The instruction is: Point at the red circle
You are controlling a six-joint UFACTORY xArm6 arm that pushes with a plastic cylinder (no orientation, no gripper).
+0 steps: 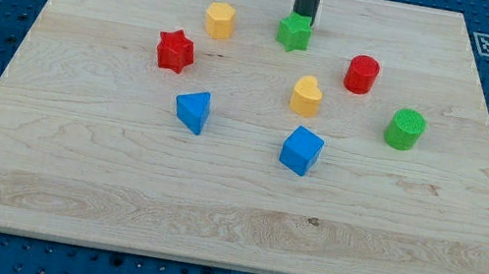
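eight blocks lie on the wooden board (212, 211). my tip (304, 20), a bare rod without jaws, touches the green star (294, 33) near the top edge; the red circle (361, 74) sits toward the top-right corner.

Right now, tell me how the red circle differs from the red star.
Shape: the red circle is a round, smooth cylinder; the red star has pointed arms.
Place: the red circle sits toward the view's right, near the yellow heart; the red star sits toward the view's left, below the yellow hexagon.
My tip is behind the green star, nearer the red circle than the red star.
Both are red and touch nothing.
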